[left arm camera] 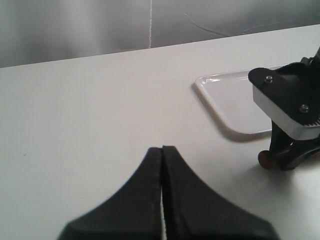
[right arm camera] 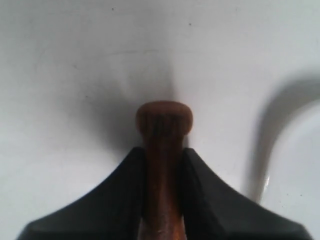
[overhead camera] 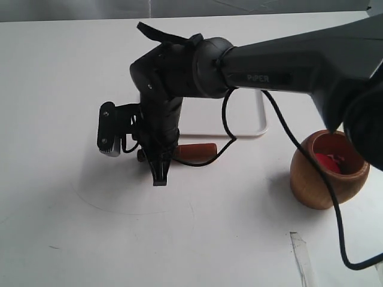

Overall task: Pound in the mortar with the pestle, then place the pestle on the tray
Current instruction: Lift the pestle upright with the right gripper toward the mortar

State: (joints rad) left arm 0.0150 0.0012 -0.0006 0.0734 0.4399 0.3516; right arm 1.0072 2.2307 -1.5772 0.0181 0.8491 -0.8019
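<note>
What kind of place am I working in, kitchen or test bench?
Probably a lab test bench, not a kitchen: a white table against a plain grey backdrop, with staged props, a wooden mortar, a white tray and the pestle in the right gripper.

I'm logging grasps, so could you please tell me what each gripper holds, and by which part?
The right gripper holds the pestle, jaws clamped on its narrow neck just below the knob. The left gripper is shut on nothing.
</note>
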